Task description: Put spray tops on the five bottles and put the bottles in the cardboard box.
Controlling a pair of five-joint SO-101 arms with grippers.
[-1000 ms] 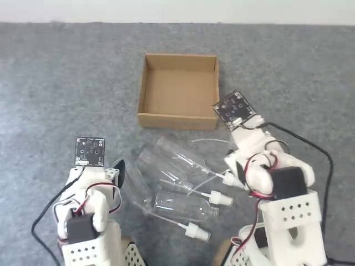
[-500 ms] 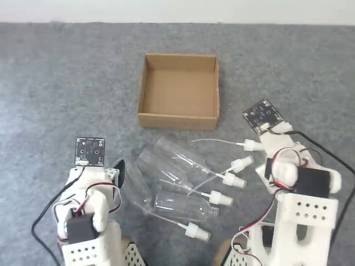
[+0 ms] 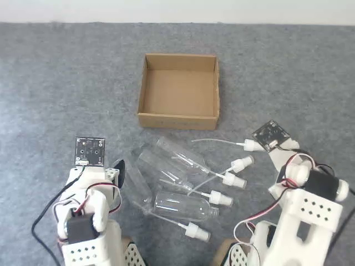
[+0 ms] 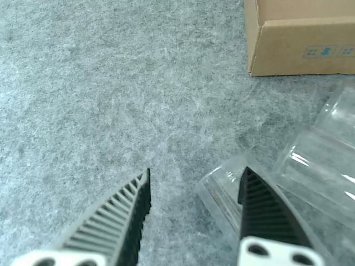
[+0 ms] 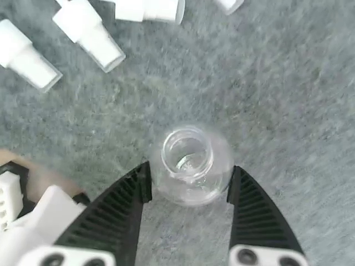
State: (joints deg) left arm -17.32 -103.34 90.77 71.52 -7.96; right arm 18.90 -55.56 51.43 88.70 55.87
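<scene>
Grey felt-like carpet [image 3: 66, 83] covers the table. On its far half sits an open, square, brown cardboard box [image 3: 177, 120].

Just in front of the box, four clear plastic bottles [image 3: 183, 205] lie on their sides in a loose heap, and some of them touch or cross each other. Beside this heap, on the side of the right arm [image 3: 302, 205], lie five white plastic spray tops [image 3: 236, 180]. Each has a thin tube, and the tubes point toward the bottles. The top nearest to the box lies a little apart from the others, and its long tube runs along the front of the box.

At the near left corner of the table, the left gripper [image 4: 196, 174] is low over the carpet with its jaws wide apart and nothing between them. In the left wrist view, one black ridged finger [image 4: 260, 210] is just beside the base of the nearest lying bottle [image 4: 222, 191]. I cannot tell whether it touches. A corner of the box is farther off in this view.

At the near right corner, the right gripper [image 5: 190, 169] has an upright clear plastic bottle [image 5: 191, 191] between its jaws. The bottle's open round neck faces the wrist camera. The two black fingers stand close against the opposite sides of its shoulder, so the jaws appear to grip it. Behind it on the carpet, a few of the white tops are near but apart from it.
</scene>
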